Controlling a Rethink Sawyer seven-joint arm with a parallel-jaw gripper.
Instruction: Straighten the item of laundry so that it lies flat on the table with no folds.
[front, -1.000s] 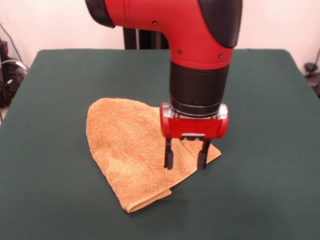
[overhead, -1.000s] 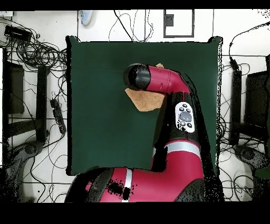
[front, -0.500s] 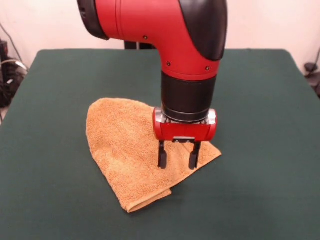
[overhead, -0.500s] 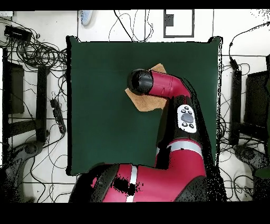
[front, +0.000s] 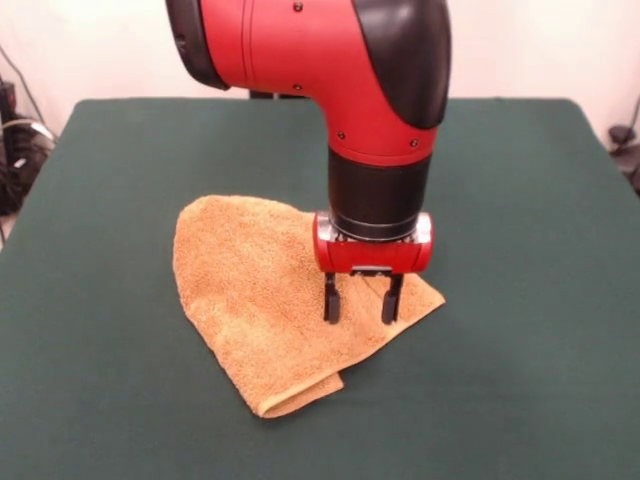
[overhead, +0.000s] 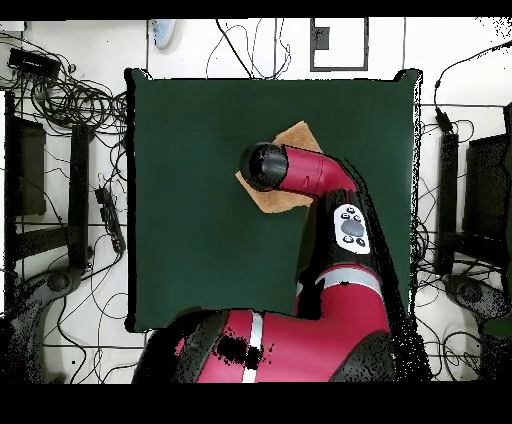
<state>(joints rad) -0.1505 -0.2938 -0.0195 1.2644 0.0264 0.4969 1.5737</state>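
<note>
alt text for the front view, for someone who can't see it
A red robot arm reaches down with its open gripper at the right corner of a folded orange-tan towel. The towel lies on a dark green table.

This looks like a robot lab, not a home. A big red and black robot arm (front: 350, 90) stands at a table (front: 520, 200) with a plain dark green top. Seen from above, the floor (overhead: 455, 40) around the table is pale, and many black cables (overhead: 70, 100) lie tangled on it to the left and the far side. Dark stands and gear (overhead: 30, 170) sit on both sides of the table. A bare pale wall (front: 540, 45) is behind it.
</note>
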